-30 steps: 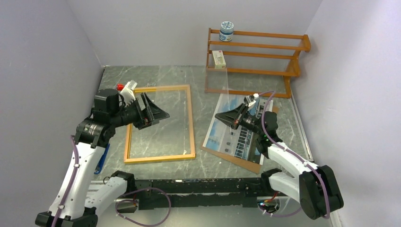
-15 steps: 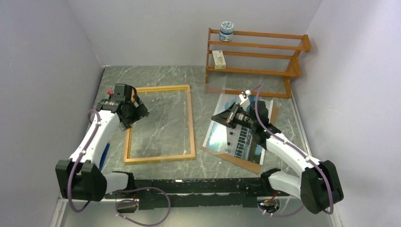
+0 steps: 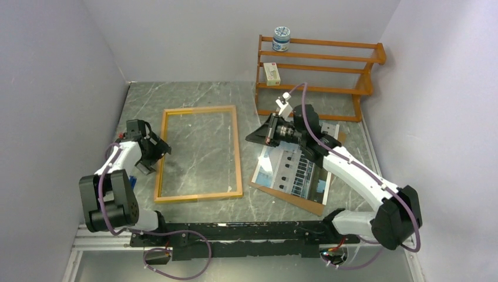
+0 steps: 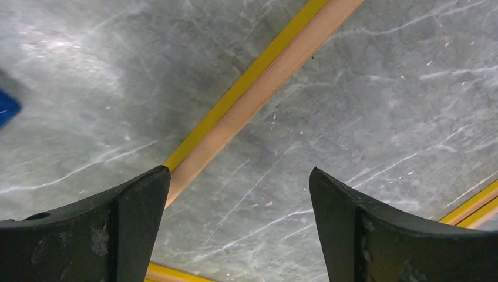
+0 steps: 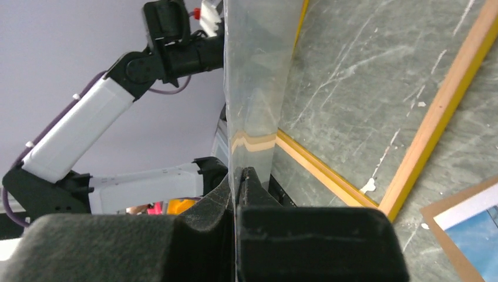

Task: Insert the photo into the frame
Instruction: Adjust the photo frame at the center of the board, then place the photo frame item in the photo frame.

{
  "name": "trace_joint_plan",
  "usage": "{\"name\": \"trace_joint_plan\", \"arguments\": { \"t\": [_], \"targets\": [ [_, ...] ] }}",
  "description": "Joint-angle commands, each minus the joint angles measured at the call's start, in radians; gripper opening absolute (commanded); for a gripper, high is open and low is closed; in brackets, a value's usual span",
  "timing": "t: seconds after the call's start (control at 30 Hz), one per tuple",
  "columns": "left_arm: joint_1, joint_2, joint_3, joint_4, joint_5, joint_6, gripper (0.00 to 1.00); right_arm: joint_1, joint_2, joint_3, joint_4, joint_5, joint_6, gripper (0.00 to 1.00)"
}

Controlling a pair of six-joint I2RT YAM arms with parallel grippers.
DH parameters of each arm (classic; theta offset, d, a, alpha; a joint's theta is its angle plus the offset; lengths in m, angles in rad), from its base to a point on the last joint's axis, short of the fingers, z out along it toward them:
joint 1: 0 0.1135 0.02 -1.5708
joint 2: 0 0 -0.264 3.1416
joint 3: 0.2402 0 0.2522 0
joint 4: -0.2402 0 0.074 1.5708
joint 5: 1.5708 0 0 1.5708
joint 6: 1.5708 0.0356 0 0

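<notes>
The frame point(image 3: 237, 154) lies flat left of centre, light wood up with a yellow edge. The photo point(image 3: 293, 170), building print up, lies on a brown backing board point(image 3: 296, 200) to its right. My right gripper point(image 3: 258, 136) is shut on the edge of a clear sheet point(image 5: 258, 70) and holds it upright between the frame's right rail point(image 5: 434, 123) and the photo, whose corner shows in the right wrist view point(image 5: 478, 232). My left gripper point(image 3: 154, 154) is open and empty, low over the frame's left rail point(image 4: 264, 82).
An orange-brown shelf rack point(image 3: 317, 76) stands at the back right, with a jar point(image 3: 282, 38) on top and a small box point(image 3: 271, 73) on a lower shelf. A blue object point(image 3: 130, 183) lies left of the frame. Walls close both sides.
My left gripper has swung left and down to the frame's left rail. My right gripper has moved back and left with the clear sheet, off the photo toward the frame.
</notes>
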Motion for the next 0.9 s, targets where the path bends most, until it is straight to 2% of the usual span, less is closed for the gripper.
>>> {"name": "trace_joint_plan", "arguments": {
  "t": [0.0,0.13,0.23,0.4,0.47,0.53,0.7,0.87],
  "targets": [
    [0.023,0.034,-0.045,0.147,0.183,0.007,0.92,0.036,0.065,0.130,-0.059,0.000,-0.061,0.00],
    [0.022,0.026,-0.098,0.194,0.328,-0.026,0.74,0.045,0.139,0.198,-0.093,0.014,-0.075,0.00],
    [0.022,-0.012,-0.125,0.195,0.402,-0.047,0.65,0.047,0.185,0.227,-0.096,0.024,-0.076,0.00],
    [0.022,-0.122,-0.122,0.073,0.343,-0.038,0.59,0.046,0.271,0.263,-0.063,0.026,-0.076,0.00],
    [0.023,-0.160,-0.110,0.022,0.282,-0.032,0.59,0.049,0.301,0.279,-0.048,0.018,-0.067,0.00],
    [0.023,-0.186,-0.095,-0.018,0.209,-0.030,0.65,0.058,0.322,0.291,-0.027,0.019,-0.052,0.00],
    [0.023,-0.231,-0.044,-0.087,0.118,-0.028,0.73,0.092,0.368,0.342,0.038,0.012,-0.034,0.00],
    [0.024,-0.290,-0.005,-0.134,0.041,-0.035,0.76,0.112,0.390,0.365,0.110,0.019,-0.010,0.00]
  ]
}}
